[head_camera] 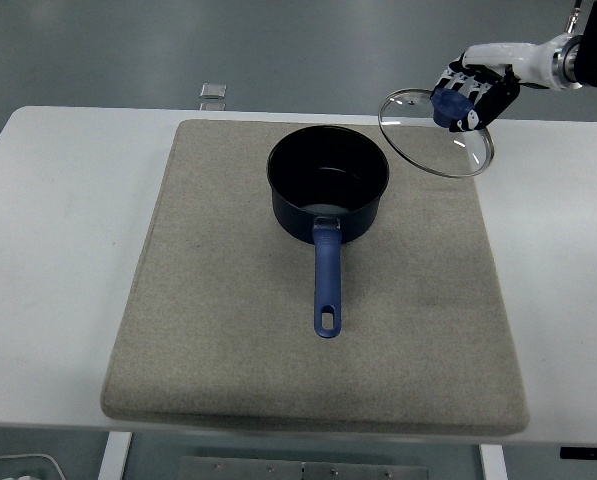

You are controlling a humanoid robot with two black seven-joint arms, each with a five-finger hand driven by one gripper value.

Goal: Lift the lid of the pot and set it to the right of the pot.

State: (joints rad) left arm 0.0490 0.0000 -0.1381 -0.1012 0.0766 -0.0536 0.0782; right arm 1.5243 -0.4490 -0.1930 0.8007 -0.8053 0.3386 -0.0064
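Note:
A dark blue pot (328, 185) stands uncovered on a grey mat (228, 330), its blue handle (326, 285) pointing toward the near edge. A glass lid (436, 133) with a metal rim and a blue knob (449, 104) hangs tilted in the air to the right of the pot, above the mat's far right corner. My right hand (473, 95) comes in from the upper right and is shut on the knob. The left arm is out of view.
The mat lies on a white table (58, 250). A small clear object (214, 89) sits at the table's far edge, left of the pot. Bare mat stretches to the right of the pot (448, 250).

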